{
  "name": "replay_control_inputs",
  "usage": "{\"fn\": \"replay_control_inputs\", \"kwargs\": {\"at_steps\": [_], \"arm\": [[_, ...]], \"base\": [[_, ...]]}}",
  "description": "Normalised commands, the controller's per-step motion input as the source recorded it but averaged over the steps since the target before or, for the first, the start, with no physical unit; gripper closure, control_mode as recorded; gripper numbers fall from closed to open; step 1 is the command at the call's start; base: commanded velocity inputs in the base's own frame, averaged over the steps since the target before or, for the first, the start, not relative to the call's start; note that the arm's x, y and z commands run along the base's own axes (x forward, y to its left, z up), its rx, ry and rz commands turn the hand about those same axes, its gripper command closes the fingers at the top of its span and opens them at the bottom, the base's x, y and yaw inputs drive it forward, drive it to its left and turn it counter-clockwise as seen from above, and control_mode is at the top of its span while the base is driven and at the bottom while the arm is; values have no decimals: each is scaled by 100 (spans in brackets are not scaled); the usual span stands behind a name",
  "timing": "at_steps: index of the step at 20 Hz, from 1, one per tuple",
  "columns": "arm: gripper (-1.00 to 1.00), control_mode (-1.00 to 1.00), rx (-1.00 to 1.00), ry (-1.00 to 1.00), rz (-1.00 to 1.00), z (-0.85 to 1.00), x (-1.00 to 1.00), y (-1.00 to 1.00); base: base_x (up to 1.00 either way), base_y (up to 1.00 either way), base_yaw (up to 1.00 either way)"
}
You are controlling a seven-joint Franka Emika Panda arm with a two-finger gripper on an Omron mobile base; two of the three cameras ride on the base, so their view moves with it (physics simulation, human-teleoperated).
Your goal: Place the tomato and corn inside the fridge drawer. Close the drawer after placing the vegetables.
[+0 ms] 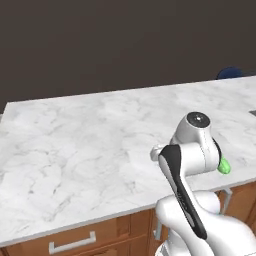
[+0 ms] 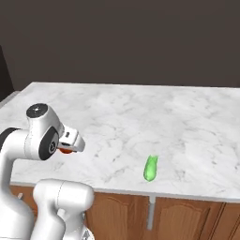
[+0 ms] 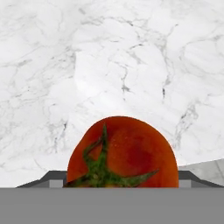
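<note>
Marble-white counter (image 3: pixel 131 52) sits under the glossy red-orange tomato (image 3: pixel 124 151) with its green stem, which is right up at the gripper (image 3: pixel 120 186). Can't tell if the fingers are actually clamped on it. If they're loose, it'll probably roll off before reaching the drawer.

Tomato (image 3: pixel 124 151) close before the claw, over the counter (image 1: pixel 90 145); corn (image 2: pixel 150 168) near the counter's front edge.
</note>
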Motion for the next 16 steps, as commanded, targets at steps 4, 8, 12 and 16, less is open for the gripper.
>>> {"fn": "replay_control_inputs", "kwargs": {"at_steps": [4, 8, 12, 16], "arm": [[100, 100, 0, 0, 0, 0, 0, 0], [100, 100, 0, 0, 0, 0, 0, 0], [100, 100, 0, 0, 0, 0, 0, 0], [100, 100, 0, 0, 0, 0, 0, 0]], "base": [[-36, -1, -51], [-30, 0, -59], [-13, -15, -59], [-1, -26, -56]]}}
